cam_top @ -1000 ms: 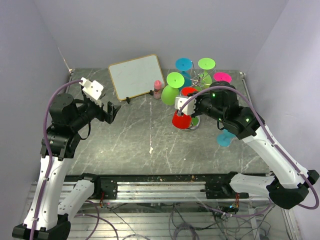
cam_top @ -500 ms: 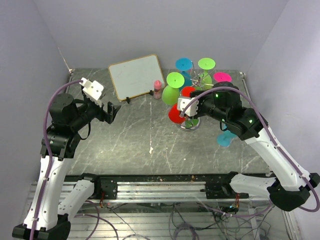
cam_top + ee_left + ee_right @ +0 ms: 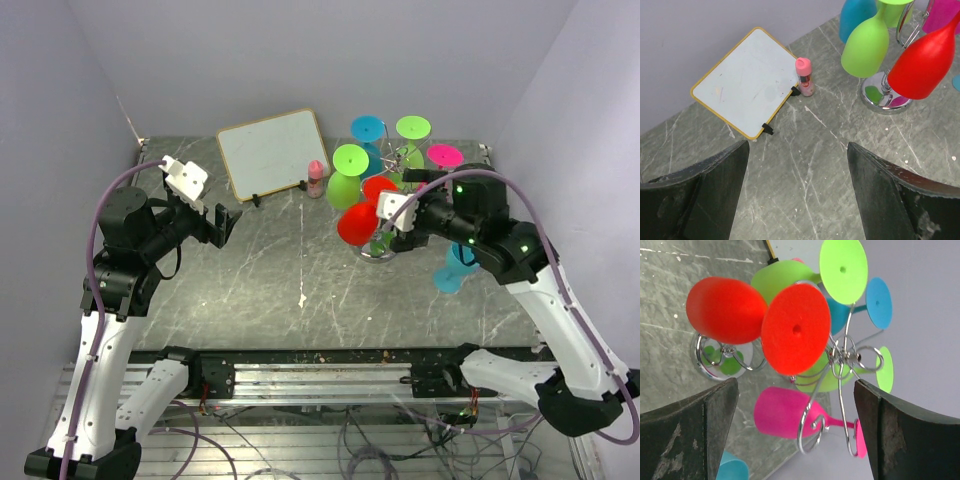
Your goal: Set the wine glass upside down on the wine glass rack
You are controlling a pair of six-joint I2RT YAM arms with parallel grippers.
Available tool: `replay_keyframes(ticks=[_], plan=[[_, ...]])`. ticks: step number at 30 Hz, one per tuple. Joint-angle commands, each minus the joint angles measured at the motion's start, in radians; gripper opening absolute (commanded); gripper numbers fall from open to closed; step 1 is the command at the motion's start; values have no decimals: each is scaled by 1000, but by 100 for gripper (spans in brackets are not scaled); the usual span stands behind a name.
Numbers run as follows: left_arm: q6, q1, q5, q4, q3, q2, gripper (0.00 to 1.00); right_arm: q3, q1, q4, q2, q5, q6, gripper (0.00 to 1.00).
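Wine glass (image 3: pixel 357 225), the red one, hung bowl-down and tilted on the near-left side of the wine glass rack (image 3: pixel 404 160) as we saw it from above. Our right gripper (image 3: pixel 388 232) sat just beside the red glass, fingers spread and holding nothing. Our left gripper (image 3: pixel 222 225) hovered well to the rack's left, likewise released. From the left wrist we saw those fingers (image 3: pixel 695 200) parted above the table (image 3: pixel 805 200). The red bowl leaned over the rack's shiny base beside a green glass (image 3: pixel 865 45), with a white board (image 3: pixel 745 82) and a pink bottle (image 3: pixel 804 76) left of the rack. From the right wrist, the red foot faced us before the rack's wire loops, touching neither wide-set finger.
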Motion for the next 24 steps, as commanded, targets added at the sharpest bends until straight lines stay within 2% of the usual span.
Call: replay_keyframes(ticks=[1,8,14,20,24], plan=[[11,9,20,7,-6,-4,90,32,-75,-13,-65,-125,76,99],[-16,9,-16,4,7,6,93,2,-256,33,-156,-194,250,100],[-64,8,-74,14,-6,6,98,-17,-424,45,-210,-153,433,100],[-54,9,-116,0,-19,1,98,-97,-702,61,-226,-50,668,100],[-30,9,-137,17,-52,-30,98,-197,-853,66,-252,-51,731,100]])
